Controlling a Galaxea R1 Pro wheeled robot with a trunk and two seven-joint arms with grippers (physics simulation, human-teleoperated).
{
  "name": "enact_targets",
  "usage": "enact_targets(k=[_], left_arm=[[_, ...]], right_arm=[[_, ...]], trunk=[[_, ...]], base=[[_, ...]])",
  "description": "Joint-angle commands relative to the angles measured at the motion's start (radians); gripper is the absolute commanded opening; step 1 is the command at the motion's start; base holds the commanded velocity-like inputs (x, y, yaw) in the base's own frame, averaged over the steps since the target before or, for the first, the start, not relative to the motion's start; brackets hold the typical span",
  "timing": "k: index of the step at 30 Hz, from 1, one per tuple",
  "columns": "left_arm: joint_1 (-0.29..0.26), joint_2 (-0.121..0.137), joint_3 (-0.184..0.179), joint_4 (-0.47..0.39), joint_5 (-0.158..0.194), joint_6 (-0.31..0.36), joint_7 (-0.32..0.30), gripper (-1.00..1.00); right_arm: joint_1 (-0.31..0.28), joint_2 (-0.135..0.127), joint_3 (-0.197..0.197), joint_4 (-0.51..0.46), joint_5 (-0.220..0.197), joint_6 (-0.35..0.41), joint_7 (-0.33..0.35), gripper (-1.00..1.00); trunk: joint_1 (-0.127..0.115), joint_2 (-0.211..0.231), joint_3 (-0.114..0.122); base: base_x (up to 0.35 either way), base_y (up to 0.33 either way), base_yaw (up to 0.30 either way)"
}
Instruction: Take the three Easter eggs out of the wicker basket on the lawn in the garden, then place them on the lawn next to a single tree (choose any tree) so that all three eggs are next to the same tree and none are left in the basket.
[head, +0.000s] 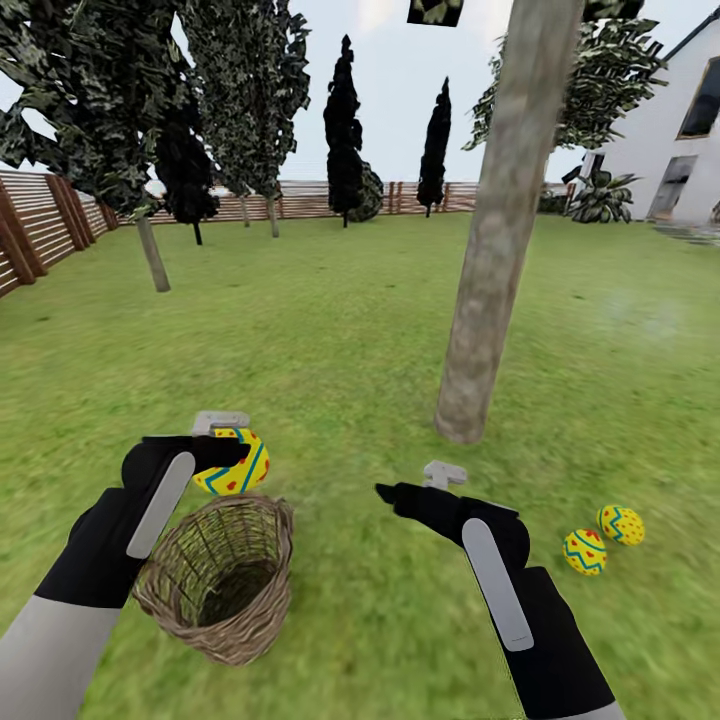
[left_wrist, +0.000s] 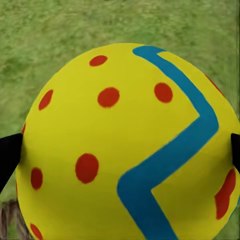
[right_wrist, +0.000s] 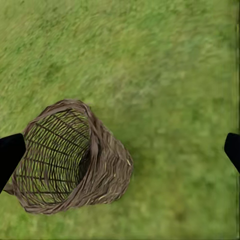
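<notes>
Egg (head: 238, 466) three is clamped in the left end effector (head: 226, 452) above the empty basket (head: 222, 580). The tree (head: 490, 290), with two eggs (head: 585, 551) beside it, lies ahead-right. Right end effector (head: 392, 492) hangs open, empty.

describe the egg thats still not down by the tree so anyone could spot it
Start at the thick bare trunk, then look left to the upright, empty wicker basket. Just above its rim the left gripper holds the egg; the other two eggs lie on grass right of the trunk.

slatted wooden fence (head: 300, 200), dark cypresses (head: 343, 130), white house (head: 660, 140).
</notes>
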Motion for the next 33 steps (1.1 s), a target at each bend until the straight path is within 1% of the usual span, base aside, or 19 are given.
enact_targets(k=[1,19,24,33], left_arm=[[-0.001,0.001,-0.002,-0.001,0.01,0.003,0.01,-1.0],[-0.001,0.001,-0.004,0.001,0.01,0.003,0.012,-1.0],[-0.001,0.001,-0.003,0.003,0.01,0.003,0.012,-1.0],[-0.001,0.001,-0.003,0.006,0.01,0.003,0.012,-1.0]], right_arm=[[-0.001,0.0,0.001,-0.001,-0.01,0.002,-0.01,1.0],[-0.001,0.0,0.0,0.001,-0.01,0.002,-0.01,1.0],[-0.001,0.0,0.0,0.021,-0.012,0.002,-0.01,1.0],[-0.001,0.0,-0.001,0.024,-0.012,0.002,-0.01,1.0]], trunk=[[0.0,0.0,0.0],[0.0,0.0,0.019],[0.0,0.0,0.023],[0.0,0.0,0.031]], base=[[0.0,-0.217,-0.224],[0.0,-0.273,-0.215],[0.0,-0.279,-0.193],[0.0,-0.279,-0.232]])
